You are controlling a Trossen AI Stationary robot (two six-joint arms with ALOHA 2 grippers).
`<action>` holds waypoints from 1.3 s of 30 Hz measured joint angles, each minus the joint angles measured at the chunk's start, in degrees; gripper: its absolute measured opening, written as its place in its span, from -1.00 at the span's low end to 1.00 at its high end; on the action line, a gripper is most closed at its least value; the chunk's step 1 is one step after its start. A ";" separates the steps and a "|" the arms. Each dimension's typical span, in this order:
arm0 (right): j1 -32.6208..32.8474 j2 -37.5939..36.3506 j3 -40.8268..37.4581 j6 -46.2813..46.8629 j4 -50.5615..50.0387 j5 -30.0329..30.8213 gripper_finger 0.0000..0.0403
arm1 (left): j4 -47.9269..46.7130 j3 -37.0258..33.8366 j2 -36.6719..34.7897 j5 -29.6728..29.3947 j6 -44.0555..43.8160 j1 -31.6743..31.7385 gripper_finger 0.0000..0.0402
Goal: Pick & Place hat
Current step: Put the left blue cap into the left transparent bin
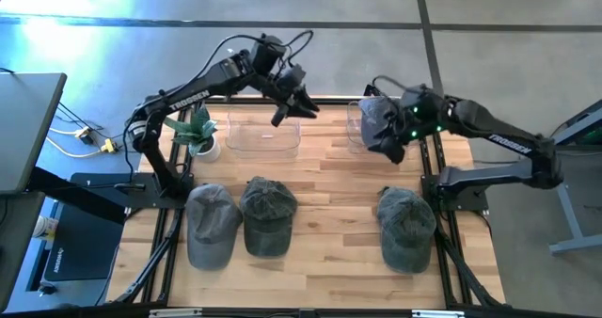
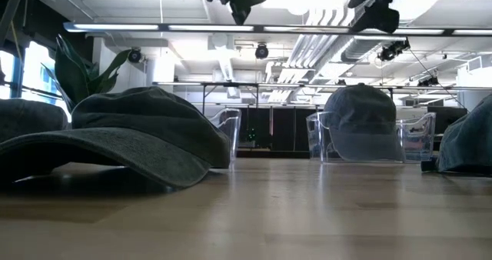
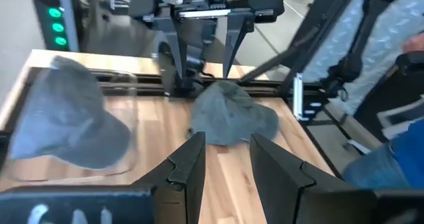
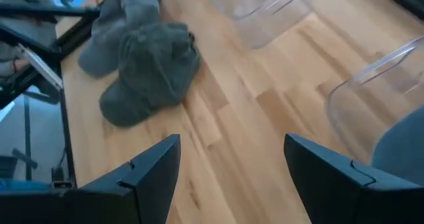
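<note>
Sitting in the far right clear bin (image 1: 362, 130), the grey hat (image 1: 379, 122) looks soft, perhaps faded; right gripper (image 1: 395, 149) fingers wide, left gripper (image 1: 293, 106) fingers narrow.

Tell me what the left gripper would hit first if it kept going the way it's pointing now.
Probably the lone grey hat on the right side of the table: the left wrist view centres it just beyond the narrowly open left gripper, with bare wood between. Depth is unclear; the clear bin holding another hat sits off to the side.
</note>
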 joint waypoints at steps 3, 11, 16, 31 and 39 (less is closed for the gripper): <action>4.89 0.69 0.00 2.87 -0.10 2.97 0.31 | -2.74 0.00 0.01 0.33 0.04 -0.51 -0.43; 13.08 6.56 0.00 5.40 -0.42 4.20 0.31 | -16.35 0.00 0.01 -0.33 3.33 -3.30 -0.43; 17.91 10.75 -0.02 3.45 -0.47 4.74 0.31 | -31.96 0.00 -0.53 -8.48 7.64 -8.87 -0.43; 32.02 12.50 -0.02 -1.07 6.40 15.12 0.31 | -47.45 -16.78 -1.73 -18.23 -11.93 -32.40 -0.43; 40.64 14.02 -0.04 0.58 14.11 17.72 0.31 | -24.40 -33.15 -16.00 -23.90 -32.65 -38.66 -0.43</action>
